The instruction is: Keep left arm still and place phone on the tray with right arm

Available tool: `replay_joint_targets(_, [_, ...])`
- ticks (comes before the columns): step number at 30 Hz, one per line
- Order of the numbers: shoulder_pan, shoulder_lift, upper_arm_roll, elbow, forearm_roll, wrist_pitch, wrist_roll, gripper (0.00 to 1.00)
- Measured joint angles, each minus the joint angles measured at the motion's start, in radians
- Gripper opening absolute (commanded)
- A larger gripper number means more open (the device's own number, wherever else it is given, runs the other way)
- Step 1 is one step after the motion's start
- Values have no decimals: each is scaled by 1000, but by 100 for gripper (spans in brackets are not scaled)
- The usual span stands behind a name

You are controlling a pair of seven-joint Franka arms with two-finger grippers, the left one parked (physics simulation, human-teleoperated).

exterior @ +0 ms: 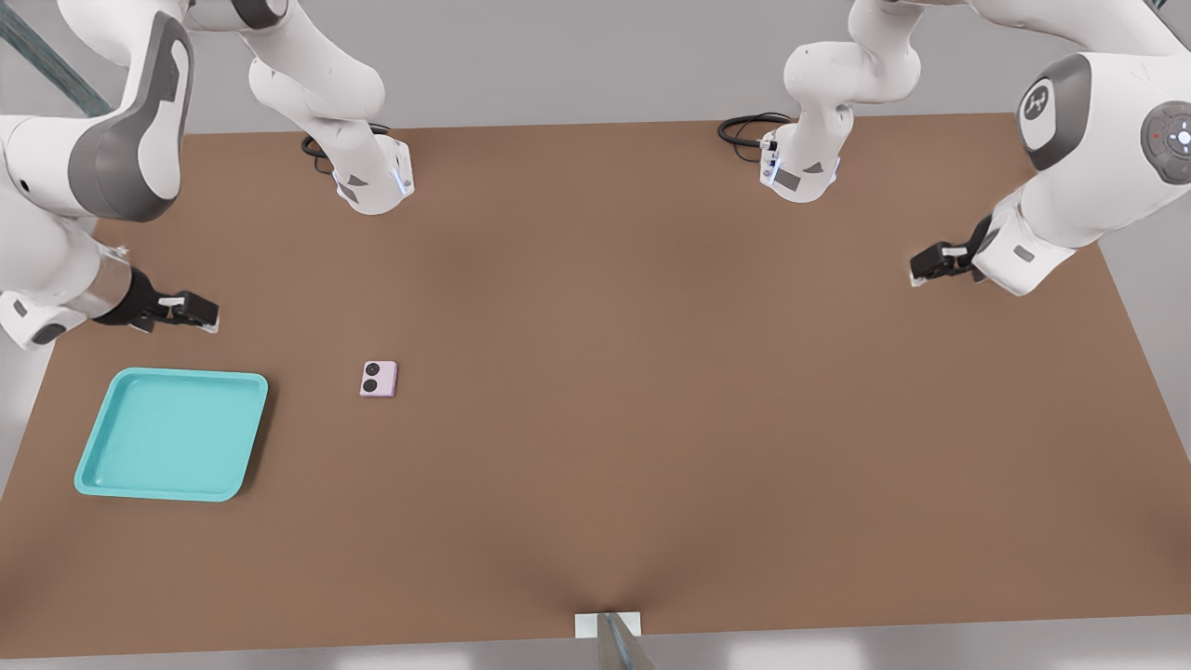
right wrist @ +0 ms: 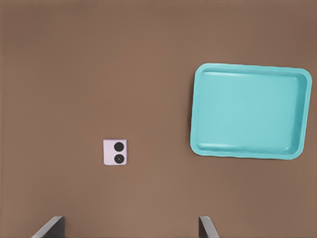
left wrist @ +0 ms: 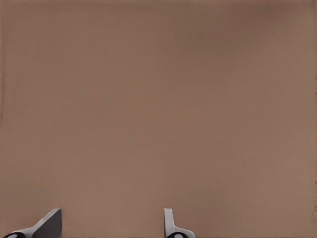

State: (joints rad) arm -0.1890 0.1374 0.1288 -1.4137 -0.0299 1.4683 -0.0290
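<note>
- Presently, in the front view, the gripper (exterior: 207, 314) is hovering at the frame's left, higher up than the tray (exterior: 93, 465). The phone (exterior: 379, 379) is lying on the table (exterior: 651, 419) near the tray, toward the front view's right.
- In the right wrist view, its fingers (right wrist: 52, 227) are standing wide apart, holding nothing. The phone (right wrist: 115, 151) and the tray (right wrist: 297, 148) are lying apart.
- The reach seems to be only beginning. Next, the gripper is going to need to centre over the phone, descend and close.

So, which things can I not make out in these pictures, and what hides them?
- Phone: its underside lies against the table in every view, so that face is hidden.
- Gripper: open, above the table near the tray. In the right wrist view the picture's edge cuts off all but its fingertips.
- Grey object at the front view's bottom edge: cut off, so it cannot be identified.
</note>
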Motion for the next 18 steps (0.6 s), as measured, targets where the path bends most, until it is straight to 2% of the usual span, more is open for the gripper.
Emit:
replay_joint_targets(3, [22, 29, 8, -2, 7, 49, -2, 100])
replay_joint_targets(8, [329, 112, 13, -136, -16, 192, 62, 100])
replay_joint_targets(10, [396, 174, 14, -163, -24, 264, 101, 100])
replay_joint_targets(13, [368, 259, 10, -181, -28, 360, 154, 100])
replay_joint_targets(18, [293, 195, 18, -399, -28, 495, 239, 100])
